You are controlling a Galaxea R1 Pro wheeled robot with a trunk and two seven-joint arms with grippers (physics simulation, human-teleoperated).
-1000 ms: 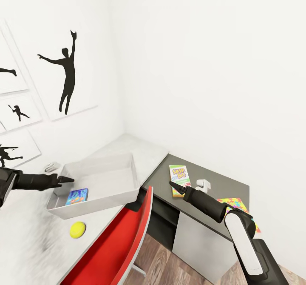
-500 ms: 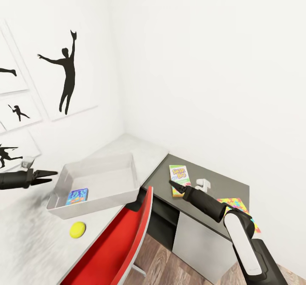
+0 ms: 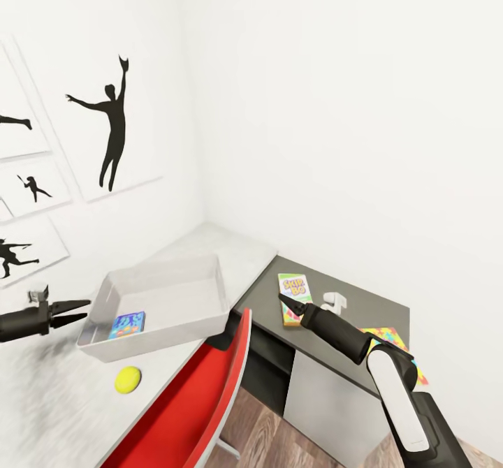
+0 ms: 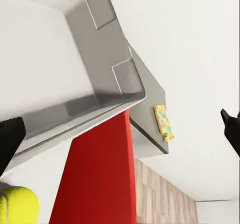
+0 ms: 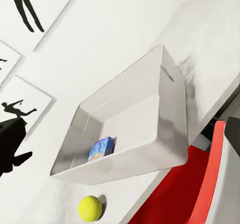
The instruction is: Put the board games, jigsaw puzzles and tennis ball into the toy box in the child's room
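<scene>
Left of shallow light grey toy box: left gripper parted, empty; right gripper aperture indeterminable. Risk: nudging small yellow-green tennis ball off table edge.

Blue board game lies flat inside the grey toy box beside the left hand, tennis ball just outside, green-edged game under the right hand, jigsaw puzzle behind it.

We see bright, even, flat light, walls near blown-out white; soft shadow under the tennis ball; smeared blur on the desk at lower left
</scene>
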